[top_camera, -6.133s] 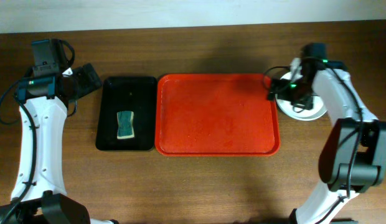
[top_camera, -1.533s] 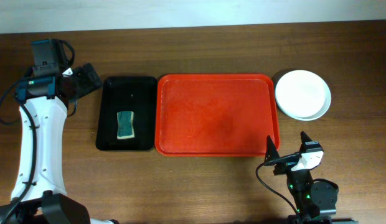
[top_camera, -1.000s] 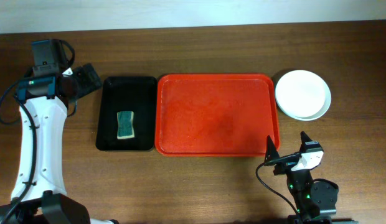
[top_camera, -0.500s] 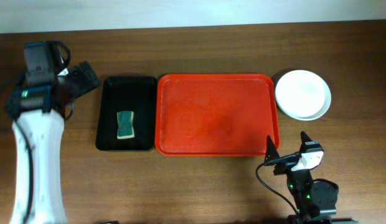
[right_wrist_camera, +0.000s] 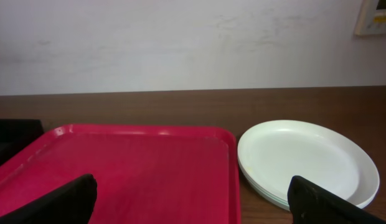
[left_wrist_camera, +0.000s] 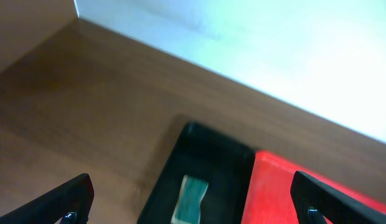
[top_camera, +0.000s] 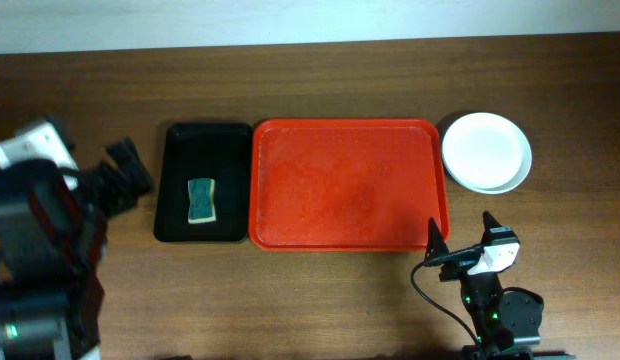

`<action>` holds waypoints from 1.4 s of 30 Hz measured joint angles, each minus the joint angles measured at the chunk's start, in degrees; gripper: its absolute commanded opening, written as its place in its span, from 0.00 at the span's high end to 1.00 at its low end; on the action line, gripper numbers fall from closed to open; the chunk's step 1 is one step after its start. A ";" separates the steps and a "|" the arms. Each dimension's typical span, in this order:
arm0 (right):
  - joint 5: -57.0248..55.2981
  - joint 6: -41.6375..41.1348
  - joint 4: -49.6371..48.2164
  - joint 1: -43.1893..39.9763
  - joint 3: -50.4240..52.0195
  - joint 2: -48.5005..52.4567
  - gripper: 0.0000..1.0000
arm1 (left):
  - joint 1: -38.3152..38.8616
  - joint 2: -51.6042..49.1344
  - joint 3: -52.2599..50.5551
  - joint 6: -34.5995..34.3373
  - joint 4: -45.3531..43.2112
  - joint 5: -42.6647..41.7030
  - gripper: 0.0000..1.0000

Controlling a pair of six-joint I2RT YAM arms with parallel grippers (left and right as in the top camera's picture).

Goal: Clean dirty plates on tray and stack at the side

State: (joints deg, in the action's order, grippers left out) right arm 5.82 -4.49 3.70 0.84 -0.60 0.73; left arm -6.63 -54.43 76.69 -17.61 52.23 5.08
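— What's around?
— Brown wooden table (top_camera: 320,300), white wall (top_camera: 290,20) behind, plates (top_camera: 487,150) stacked upper right beside the tray (top_camera: 350,185).
— Grippers?
— My left gripper (top_camera: 123,172) and right gripper (top_camera: 460,232) gape wide, holding nothing.

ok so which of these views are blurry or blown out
Overhead: the left arm is smeared, while the tray and plates are crisp. Left wrist: soft all over, the sponge fuzzy, the wall washed out to white. Right wrist: sharp and evenly lit, no glare on the plates.
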 measured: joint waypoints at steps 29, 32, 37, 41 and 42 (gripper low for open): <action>0.00 -0.02 0.00 0.00 0.00 -0.07 0.01 | 3.37 51.19 -64.26 -0.68 -68.00 -3.54 0.01; 0.00 -0.07 0.00 0.00 0.00 -0.07 0.01 | 3.39 53.64 -68.72 -0.68 -74.62 -3.67 0.00; 0.00 -0.02 0.00 0.00 0.00 -0.07 0.02 | 3.39 53.86 -75.41 -0.68 -73.81 -3.96 0.01; 0.00 -0.02 0.00 0.00 0.00 -0.07 0.02 | 3.37 53.88 -75.95 -0.68 -65.13 -4.33 0.01; -0.02 -0.02 0.02 0.00 0.00 -0.07 0.01 | 3.39 53.96 -75.89 -0.68 -61.66 -4.28 0.01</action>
State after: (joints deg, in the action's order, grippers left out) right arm 5.80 -4.51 3.73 0.84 -0.60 0.67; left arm -3.25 -0.47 0.80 -18.28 -9.43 0.80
